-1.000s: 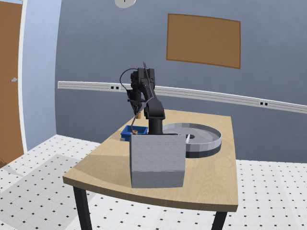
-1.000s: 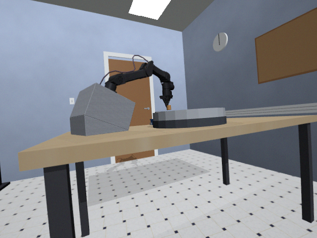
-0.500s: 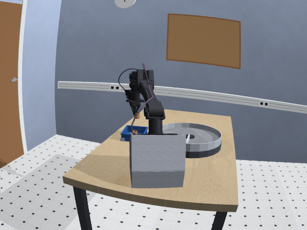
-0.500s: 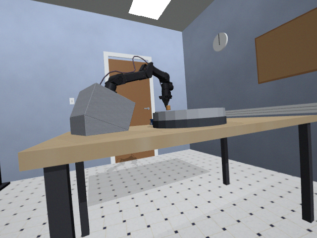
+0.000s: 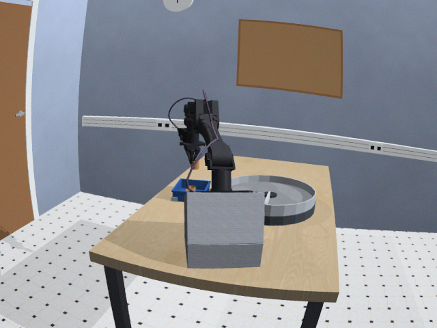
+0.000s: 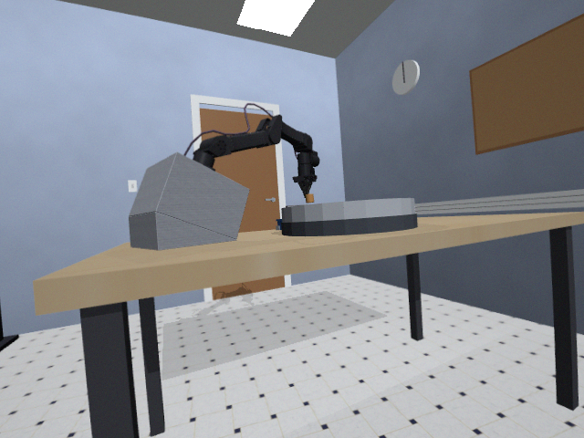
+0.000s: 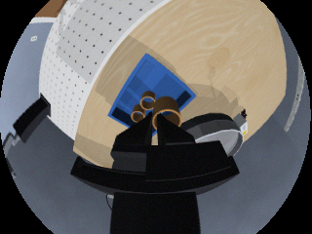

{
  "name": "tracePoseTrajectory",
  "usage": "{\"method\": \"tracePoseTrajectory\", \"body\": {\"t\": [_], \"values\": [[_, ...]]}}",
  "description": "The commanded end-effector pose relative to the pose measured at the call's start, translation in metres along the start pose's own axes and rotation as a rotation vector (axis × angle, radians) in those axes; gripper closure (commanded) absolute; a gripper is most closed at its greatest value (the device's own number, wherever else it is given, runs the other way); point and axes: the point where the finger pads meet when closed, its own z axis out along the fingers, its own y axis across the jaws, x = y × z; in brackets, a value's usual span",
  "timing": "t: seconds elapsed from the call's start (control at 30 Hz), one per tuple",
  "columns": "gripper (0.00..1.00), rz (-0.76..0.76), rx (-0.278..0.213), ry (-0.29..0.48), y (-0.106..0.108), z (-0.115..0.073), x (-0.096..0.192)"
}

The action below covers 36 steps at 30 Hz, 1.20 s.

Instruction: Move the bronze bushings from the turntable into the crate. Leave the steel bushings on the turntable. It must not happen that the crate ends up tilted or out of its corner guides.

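My gripper (image 5: 192, 159) is shut on a bronze bushing (image 5: 196, 164) and holds it in the air above the blue crate (image 5: 190, 188). In the wrist view the bushing (image 7: 167, 112) sits between the fingertips (image 7: 158, 123), over the near edge of the crate (image 7: 151, 90). The crate holds two bronze bushings (image 7: 143, 105); one shows in the top view (image 5: 191, 186). The grey turntable (image 5: 273, 201) lies to the right of the arm; its inside shows no bushings from this side. In the exterior view the bushing (image 6: 309, 198) hangs just above the turntable's rim (image 6: 349, 215).
A large grey box (image 5: 224, 229) stands on the wooden table in front of the arm's base and hides part of the crate. The table edge lies close beyond the crate (image 7: 97, 117).
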Motion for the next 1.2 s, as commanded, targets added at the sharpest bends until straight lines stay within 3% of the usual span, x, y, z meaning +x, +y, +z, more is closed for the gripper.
{"method": "tracePoseTrajectory", "body": {"t": [0.0,1.17], "values": [[1.00,-0.019,0.004,-0.005,0.0051,-0.0058,-0.0038],[1.00,-0.010,0.004,-0.005,0.0072,-0.0053,-0.0046]]}}
